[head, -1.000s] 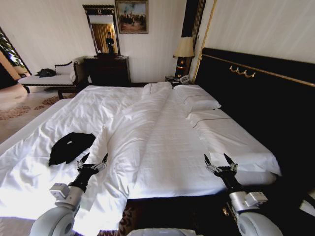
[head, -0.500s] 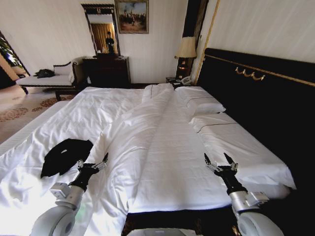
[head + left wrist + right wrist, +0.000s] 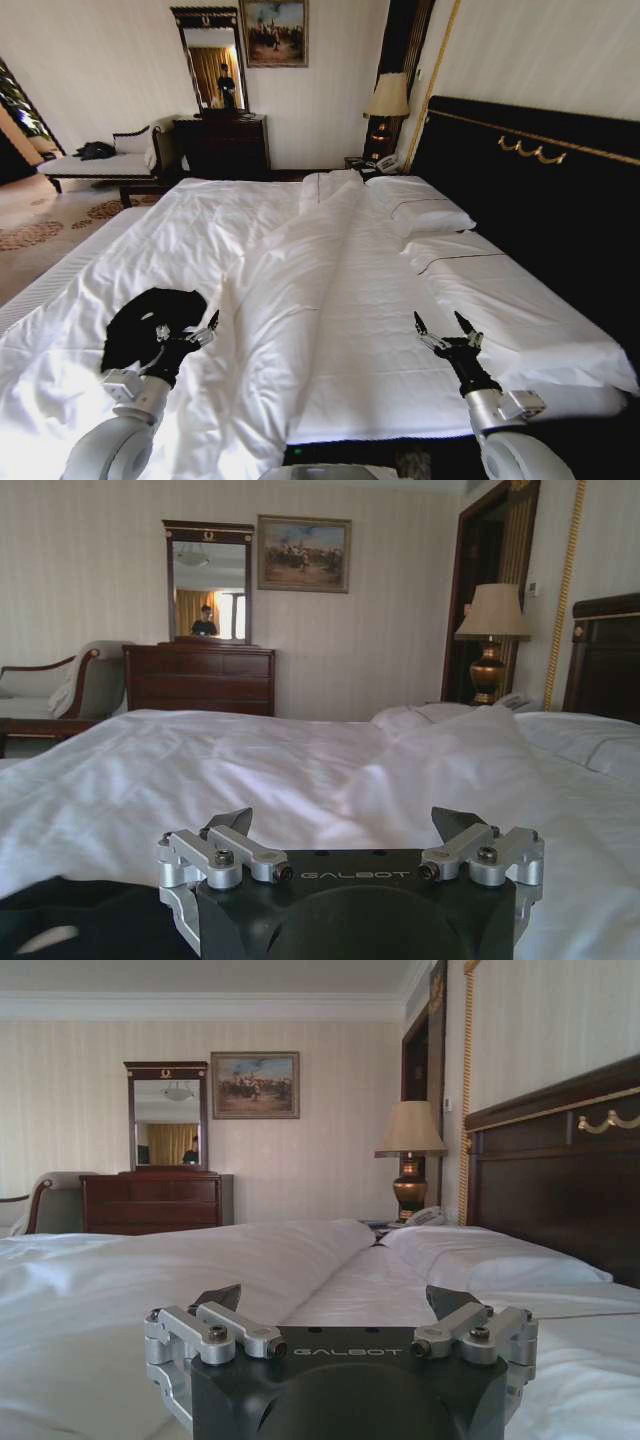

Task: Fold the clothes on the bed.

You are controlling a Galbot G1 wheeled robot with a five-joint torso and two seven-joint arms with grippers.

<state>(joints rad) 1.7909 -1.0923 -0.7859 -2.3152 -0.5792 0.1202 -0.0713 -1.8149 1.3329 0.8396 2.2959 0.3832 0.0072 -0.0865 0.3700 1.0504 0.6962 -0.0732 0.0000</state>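
Note:
The clothes (image 3: 150, 320), a crumpled black T-shirt, lie on the bed (image 3: 330, 300) near its front left part; a dark edge of them (image 3: 70, 920) shows in the left wrist view. My left gripper (image 3: 187, 331) hovers open over the right part of the shirt. Farther right, my right gripper (image 3: 445, 329) is open above the sheet near the front edge, holding nothing. Both wrist views show the open fingers (image 3: 230, 825) (image 3: 218, 1300) over white bedding.
A tall dark headboard (image 3: 540, 190) runs along the right with pillows (image 3: 430, 215) beside it. A lamp (image 3: 388, 100), dark dresser with mirror (image 3: 220, 140) and a white bench (image 3: 95, 165) stand at the far wall. Patterned carpet (image 3: 40, 220) lies left of the bed.
The whole head view has shifted, so the camera has moved nearer the bed. The shirt now sits partly under my left gripper. Both grippers stay open.

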